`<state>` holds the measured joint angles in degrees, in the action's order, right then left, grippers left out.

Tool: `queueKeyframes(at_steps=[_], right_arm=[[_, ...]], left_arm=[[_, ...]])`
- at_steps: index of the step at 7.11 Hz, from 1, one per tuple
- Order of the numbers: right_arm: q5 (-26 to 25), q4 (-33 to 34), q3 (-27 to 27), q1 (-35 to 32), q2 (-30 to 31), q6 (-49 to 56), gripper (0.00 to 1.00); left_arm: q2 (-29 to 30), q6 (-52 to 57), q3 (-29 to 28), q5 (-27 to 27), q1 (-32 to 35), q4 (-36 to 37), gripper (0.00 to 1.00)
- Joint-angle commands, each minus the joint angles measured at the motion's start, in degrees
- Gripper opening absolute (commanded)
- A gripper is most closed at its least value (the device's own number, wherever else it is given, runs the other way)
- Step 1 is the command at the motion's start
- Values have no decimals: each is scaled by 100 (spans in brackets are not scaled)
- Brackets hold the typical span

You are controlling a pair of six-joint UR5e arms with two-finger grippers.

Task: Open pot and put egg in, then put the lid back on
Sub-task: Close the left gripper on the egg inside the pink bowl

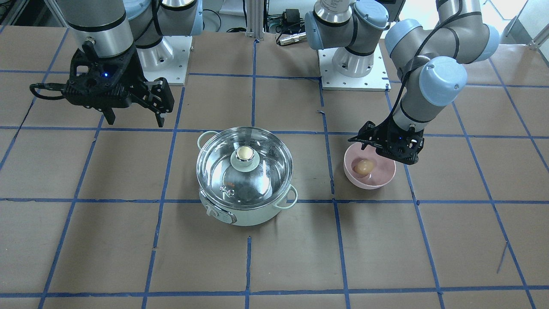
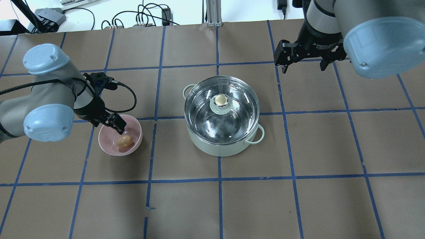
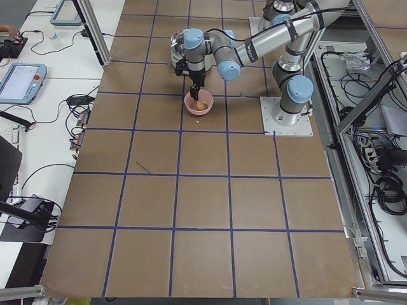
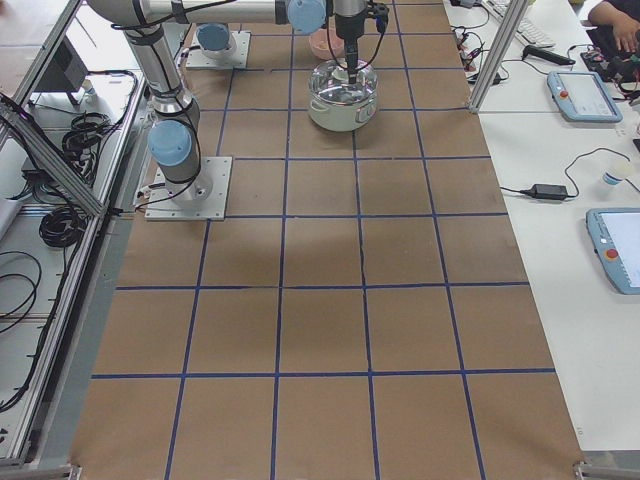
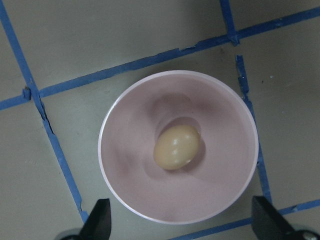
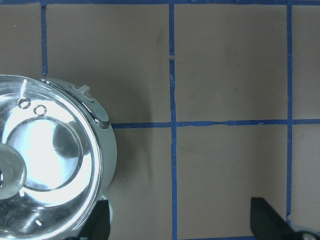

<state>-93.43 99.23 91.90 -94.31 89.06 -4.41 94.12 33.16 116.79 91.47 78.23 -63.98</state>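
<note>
We found the left gripper (image 5: 182,222) spread wide above the egg (image 5: 176,146) in the pink bowl (image 5: 127,122), right gripper (image 2: 302,64) wide, apart from the pot (image 2: 219,147) (lid (image 2: 232,119) seated), fingertips cut off in wrist views.

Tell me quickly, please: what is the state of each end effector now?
Left end effector: open, holding nothing, above the egg in the pink bowl.
Right end effector: open, holding nothing.

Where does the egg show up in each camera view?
Front-facing: egg right of centre, in the pink bowl.
Overhead: egg left of the pot.
Left side: egg top centre, small.
Right side: cannot make it out.
Left wrist: egg near centre.
Right wrist: not in it.
Shared landmark: the pink bowl holding it.
</note>
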Motion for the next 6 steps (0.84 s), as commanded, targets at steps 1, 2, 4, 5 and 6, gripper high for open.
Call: queueKeyframes(at_steps=[1, 2, 4, 5, 6], right_arm=[[0, 0, 12, 0, -3, -8, 100], [0, 0, 12, 0, -3, -8, 100], [0, 0, 12, 0, -3, -8, 100], [0, 0, 12, 0, 6, -8, 100], [0, 0, 12, 0, -3, -8, 100]], left_arm=[[45, 480, 718, 81, 34, 1150, 99], [80, 551, 897, 256, 8, 1673, 99], [80, 1015, 1038, 240, 87, 1730, 99], [80, 1357, 1065, 240, 87, 1731, 99], [80, 1699, 1057, 248, 87, 1731, 99]])
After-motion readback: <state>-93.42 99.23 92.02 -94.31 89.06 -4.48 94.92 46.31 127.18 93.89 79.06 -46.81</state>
